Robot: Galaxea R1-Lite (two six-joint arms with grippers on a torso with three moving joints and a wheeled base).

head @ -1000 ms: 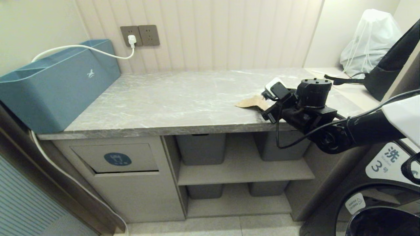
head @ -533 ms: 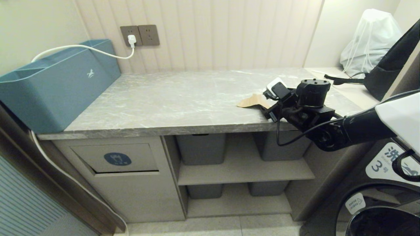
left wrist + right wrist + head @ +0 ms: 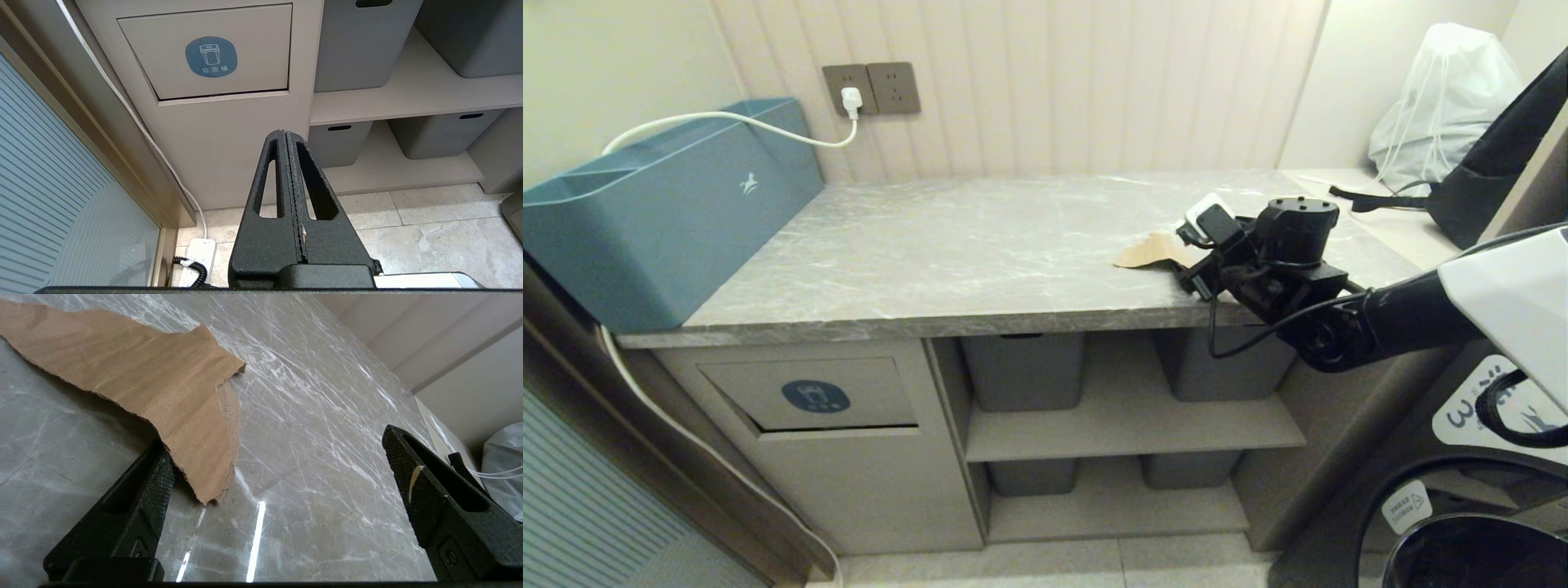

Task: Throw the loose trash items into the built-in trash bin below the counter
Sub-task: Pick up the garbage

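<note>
On the counter (image 3: 947, 245), as recorded from the head view, a plain tan cardboard scrap (image 3: 1147, 251) is seen lying flat near the front edge, with the right gripper (image 3: 1188, 265) brought in low just beside its nearer end; no cyan-faced scrap is visible. Below the counter's far end from that gripper, the built-in trash bin (image 3: 809, 394) is noted with its flap shut and its blue oval sticker showing; grey storage tubs (image 3: 1023, 369) are shelved beside it. From the left wrist view, the left gripper (image 3: 286, 136) is seen with its fingers pressed together and empty, hung low before the bin flap (image 3: 210, 53), well apart from it. From the right wrist view, the right gripper (image 3: 278, 473) is recorded spread wide, grasping nothing: the scrap (image 3: 135, 375) overlaps one finger (image 3: 139, 498), its torn tip reaching into the gap between the two, while the other finger (image 3: 433, 490) stands well clear over bare stone. Contact with the scrap cannot be confirmed. Step judged: approach to pick-up, scrap not yet gripped. Next move is judged to call for the fingers being set astride the scrap's edge and closed, a thin flat sheet being liable to slide away instead of lifting.
</note>
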